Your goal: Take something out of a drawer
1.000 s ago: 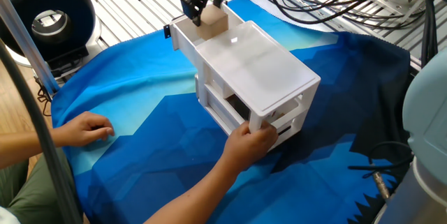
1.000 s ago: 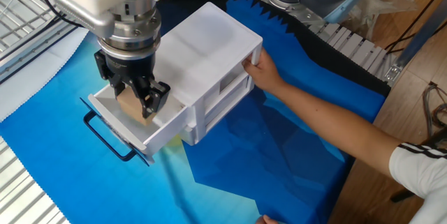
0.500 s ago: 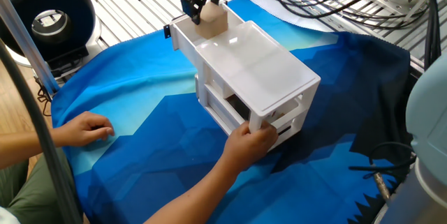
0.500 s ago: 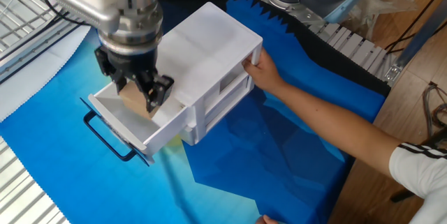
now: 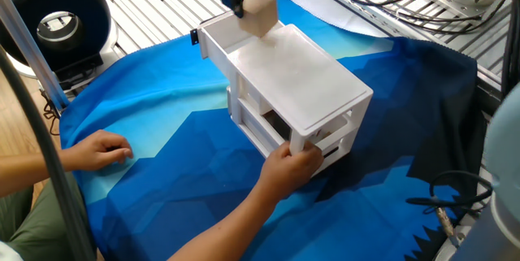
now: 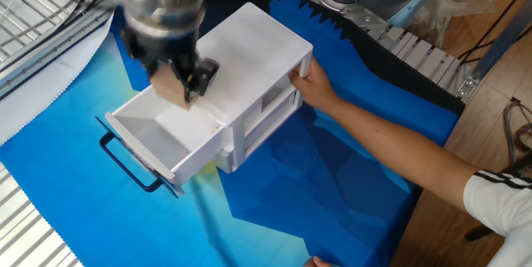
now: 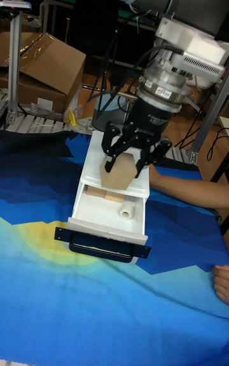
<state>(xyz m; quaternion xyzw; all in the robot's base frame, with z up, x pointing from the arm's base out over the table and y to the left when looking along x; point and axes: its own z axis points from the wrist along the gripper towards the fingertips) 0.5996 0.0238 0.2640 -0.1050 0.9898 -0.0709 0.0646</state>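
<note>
A: Nearest to us, a person's hand is bracing the white cabinet on the blue cloth that is covering the worktop. Further back, the drawer is standing open.

B: And the pincer?

A: It is clenching the tan cube and holding it above the open drawer, clear of its walls. In the drawer I am seeing three more small pieces, two tan and one white.

B: What is worrying you?

A: The cube is looking tilted between the fingers. If the grip is only on the edges, it could be slipping and falling back in.
</note>
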